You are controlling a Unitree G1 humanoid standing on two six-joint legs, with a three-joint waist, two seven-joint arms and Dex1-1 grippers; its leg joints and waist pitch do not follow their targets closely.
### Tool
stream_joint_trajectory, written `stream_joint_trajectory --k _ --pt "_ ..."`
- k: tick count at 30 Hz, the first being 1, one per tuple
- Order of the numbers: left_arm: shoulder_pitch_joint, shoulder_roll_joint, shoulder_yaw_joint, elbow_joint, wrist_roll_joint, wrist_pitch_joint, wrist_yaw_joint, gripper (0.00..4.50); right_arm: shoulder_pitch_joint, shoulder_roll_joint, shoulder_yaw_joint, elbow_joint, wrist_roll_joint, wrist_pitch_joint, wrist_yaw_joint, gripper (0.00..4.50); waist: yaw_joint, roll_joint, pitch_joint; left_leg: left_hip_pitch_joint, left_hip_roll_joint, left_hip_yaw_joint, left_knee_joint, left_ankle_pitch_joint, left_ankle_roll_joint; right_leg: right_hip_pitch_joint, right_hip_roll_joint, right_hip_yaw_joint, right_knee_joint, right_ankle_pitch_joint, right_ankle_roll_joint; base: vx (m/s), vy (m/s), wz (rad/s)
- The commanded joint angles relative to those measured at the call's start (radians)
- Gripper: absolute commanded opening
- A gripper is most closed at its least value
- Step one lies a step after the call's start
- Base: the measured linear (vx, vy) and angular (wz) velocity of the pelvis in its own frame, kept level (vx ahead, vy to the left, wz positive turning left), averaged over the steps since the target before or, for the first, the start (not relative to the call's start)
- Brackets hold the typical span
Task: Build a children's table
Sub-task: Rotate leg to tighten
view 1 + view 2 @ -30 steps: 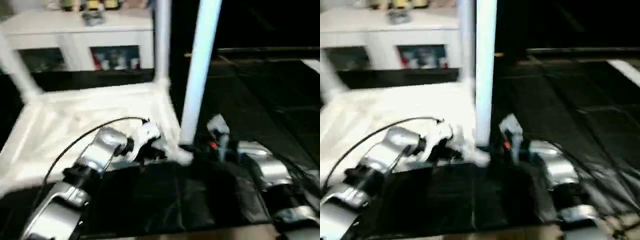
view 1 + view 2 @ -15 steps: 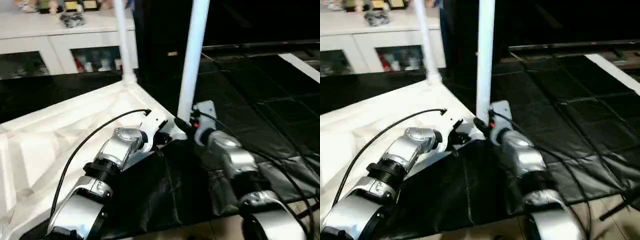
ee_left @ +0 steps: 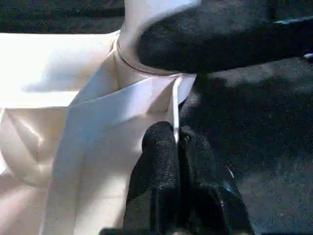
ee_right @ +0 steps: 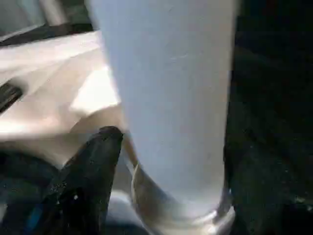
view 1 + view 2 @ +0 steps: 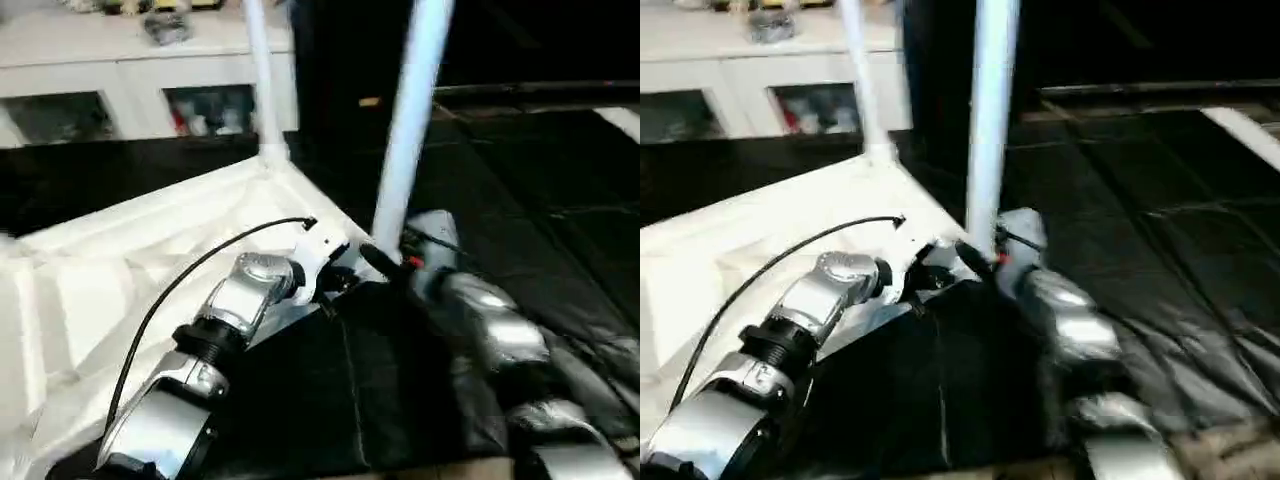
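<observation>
Left claw [image 3: 176,147] pinched on thin white rim of ribbed tabletop [image 5: 120,270]; right claw's [image 4: 161,161] fingers around smooth tube leg [image 5: 405,150].

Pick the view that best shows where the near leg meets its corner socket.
The left wrist view: the corner socket sits close and whole, with the left gripper pinching the top's rim below it. The right wrist view shows the leg entering the socket, cropped. The eye views show it small between the forearms.

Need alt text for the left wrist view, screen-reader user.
The left gripper, its two black fingers shut on a thin white rim of the upturned table top, sits just below a round corner socket with a leg standing in it. A black finger of the right gripper wraps across that leg's base, with dark floor beside.
</observation>
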Motion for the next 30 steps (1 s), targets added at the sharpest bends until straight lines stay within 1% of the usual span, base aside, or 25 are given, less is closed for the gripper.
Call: stream_joint_trajectory --k 1,2,3,4,5,6,8,9,10,12,13,16,18,20,22,24,25,26,27,28,29,30 --pt "0.0 0.013 -0.013 -0.041 -0.009 -0.025 -0.052 0.0 0.038 -0.03 0.033 -0.027 0.008 0.024 0.095 3.78 0.013 -0.017 -0.07 -0.004 0.003 0.024 -0.061 -0.213 0.121 0.059 -0.025 0.035 -0.061 -0.292 -0.208 0.0 0.0 0.0" --pt "0.007 0.022 -0.019 -0.046 -0.009 -0.032 -0.07 0.0 0.058 -0.067 0.03 -0.058 0.021 0.026 0.145 3.83 0.019 -0.012 -0.073 -0.005 0.004 0.024 -0.06 -0.177 0.128 0.059 -0.025 0.038 -0.054 -0.255 -0.221 0.0 0.0 0.0" --pt "0.012 0.03 -0.023 -0.048 -0.01 -0.037 -0.084 0.0 0.074 -0.097 0.025 -0.084 0.035 0.031 0.188 3.9 0.024 -0.012 -0.074 -0.009 0.005 0.023 -0.057 -0.15 0.132 0.063 -0.024 0.038 -0.049 -0.222 -0.231 0.0 0.0 0.0" --pt "0.016 0.037 -0.028 -0.05 -0.01 -0.042 -0.099 0.0 0.089 -0.127 0.019 -0.11 0.049 0.038 0.229 4.0 0.024 -0.012 -0.074 -0.009 0.005 0.023 -0.057 -0.15 0.132 0.063 -0.024 0.038 -0.049 -0.222 -0.231 0.0 0.0 0.0" --pt "0.02 0.044 -0.032 -0.052 -0.01 -0.048 -0.112 0.0 0.099 -0.15 0.016 -0.13 0.058 0.042 0.259 4.11 0.032 -0.013 -0.077 -0.007 0.007 0.023 -0.055 -0.135 0.14 0.064 -0.023 0.039 -0.045 -0.184 -0.241 0.0 0.0 0.0" --pt "0.024 0.049 -0.035 -0.054 -0.01 -0.051 -0.125 0.0 0.108 -0.171 0.014 -0.147 0.066 0.045 0.288 4.2 0.034 -0.015 -0.077 -0.012 0.007 0.023 -0.055 -0.12 0.146 0.068 -0.021 0.038 -0.039 -0.157 -0.249 0.0 0.0 0.0" --pt "0.028 0.059 -0.044 -0.06 -0.012 -0.055 -0.143 0.0 0.125 -0.206 0.015 -0.176 0.076 0.049 0.336 4.27 0.038 -0.016 -0.078 -0.013 0.006 0.024 -0.052 -0.112 0.152 0.069 -0.02 0.037 -0.039 -0.152 -0.248 0.0 0.0 0.0" --pt "0.031 0.066 -0.051 -0.063 -0.011 -0.059 -0.155 0.0 0.134 -0.226 0.015 -0.191 0.084 0.052 0.366 4.36 0.04 -0.018 -0.076 -0.012 0.007 0.025 -0.054 -0.119 0.154 0.067 -0.021 0.037 -0.041 -0.172 -0.246 0.0 0.0 0.0" --pt "0.033 0.075 -0.058 -0.066 -0.008 -0.065 -0.171 0.0 0.145 -0.249 0.016 -0.21 0.097 0.059 0.404 4.44 0.044 -0.019 -0.074 -0.011 0.008 0.026 -0.055 -0.136 0.149 0.066 -0.021 0.037 -0.044 -0.207 -0.238 0.0 0.0 0.0" --pt "0.034 0.084 -0.064 -0.069 -0.005 -0.071 -0.189 0.0 0.159 -0.274 0.022 -0.233 0.108 0.063 0.447 4.44 0.047 -0.02 -0.071 -0.011 0.008 0.027 -0.057 -0.16 0.139 0.065 -0.021 0.037 -0.049 -0.26 -0.221 0.0 0.0 0.0" --pt "0.034 0.09 -0.068 -0.07 -0.005 -0.076 -0.203 0.0 0.167 -0.288 0.028 -0.247 0.112 0.065 0.472 4.44 0.05 -0.021 -0.071 -0.008 0.008 0.027 -0.058 -0.168 0.131 0.063 -0.022 0.039 -0.052 -0.284 -0.211 0.0 0.0 0.0" --pt "0.034 0.102 -0.076 -0.072 -0.006 -0.087 -0.229 0.0 0.179 -0.303 0.034 -0.272 0.119 0.065 0.505 4.44 0.051 -0.02 -0.069 -0.007 0.008 0.027 -0.06 -0.189 0.119 0.059 -0.021 0.04 -0.057 -0.33 -0.194 0.0 0.0 0.0" --pt "0.042 0.118 -0.093 -0.09 -0.013 -0.111 -0.285 0.0 0.179 -0.302 0.036 -0.293 0.125 0.064 0.513 4.44 0.05 -0.023 -0.069 -0.008 0.008 0.028 -0.061 -0.185 0.113 0.058 -0.021 0.041 -0.057 -0.334 -0.19 0.0 0.0 0.0" --pt "0.05 0.13 -0.105 -0.107 -0.019 -0.127 -0.323 0.0 0.178 -0.303 0.041 -0.3 0.123 0.058 0.518 4.44 0.05 -0.021 -0.07 -0.008 0.01 0.026 -0.062 -0.18 0.11 0.058 -0.022 0.042 -0.056 -0.335 -0.189 0.0 0.0 0.0" --pt "0.065 0.148 -0.124 -0.141 -0.033 -0.146 -0.387 0.0 0.173 -0.305 0.055 -0.305 0.115 0.05 0.529 4.44 0.052 -0.021 -0.07 -0.005 0.012 0.028 -0.061 -0.182 0.108 0.053 -0.021 0.045 -0.053 -0.321 -0.196 0.0 0.0 0.0" --pt "0.078 0.169 -0.146 -0.175 -0.039 -0.151 -0.445 0.0 0.165 -0.305 0.073 -0.307 0.11 0.036 0.557 4.44 0.054 -0.02 -0.07 -0.004 0.013 0.03 -0.061 -0.182 0.107 0.052 -0.021 0.047 -0.049 -0.311 -0.204 0.0 0.0 0.0" --pt "0.081 0.182 -0.163 -0.183 -0.032 -0.163 -0.47 0.0 0.157 -0.302 0.085 -0.301 0.108 0.022 0.579 4.44 0.056 -0.022 -0.071 -0.001 0.015 0.033 -0.06 -0.186 0.107 0.048 -0.02 0.049 -0.049 -0.303 -0.211 0.0 0.0 0.0" --pt "0.081 0.182 -0.163 -0.183 -0.032 -0.163 -0.47 0.0 0.157 -0.302 0.085 -0.301 0.108 0.022 0.579 4.44 0.059 -0.018 -0.071 0.002 0.016 0.036 -0.059 -0.187 0.106 0.046 -0.019 0.051 -0.045 -0.285 -0.222 0.0 0.0 0.0" --pt "0.082 0.195 -0.178 -0.185 -0.026 -0.184 -0.496 0.0 0.148 -0.298 0.099 -0.292 0.106 0.014 0.606 4.44 0.063 -0.019 -0.069 0.002 0.017 0.039 -0.057 -0.195 0.102 0.043 -0.017 0.052 -0.044 -0.283 -0.223 0.0 0.0 0.0" --pt "0.083 0.2 -0.182 -0.187 -0.024 -0.191 -0.507 0.0 0.145 -0.298 0.105 -0.29 0.104 0.008 0.619 4.44 0.063 -0.019 -0.069 0.002 0.017 0.039 -0.057 -0.195 0.102 0.043 -0.017 0.052 -0.044 -0.283 -0.223 0.0 0.0 0.0" --pt "0.083 0.202 -0.184 -0.188 -0.024 -0.194 -0.513 0.0 0.144 -0.298 0.108 -0.288 0.103 0.004 0.627 4.44 0.065 -0.018 -0.068 0.0 0.019 0.039 -0.059 -0.208 0.089 0.046 -0.019 0.052 -0.041 -0.296 -0.219 0.0 0.0 0.0" --pt "0.084 0.209 -0.19 -0.193 -0.022 -0.202 -0.53 0.0 0.139 -0.296 0.117 -0.283 0.104 -0.005 0.652 4.44 0.068 -0.017 -0.07 0.0 0.018 0.038 -0.058 -0.21 0.087 0.047 -0.02 0.052 -0.04 -0.296 -0.217 0.0 0.0 0.0"
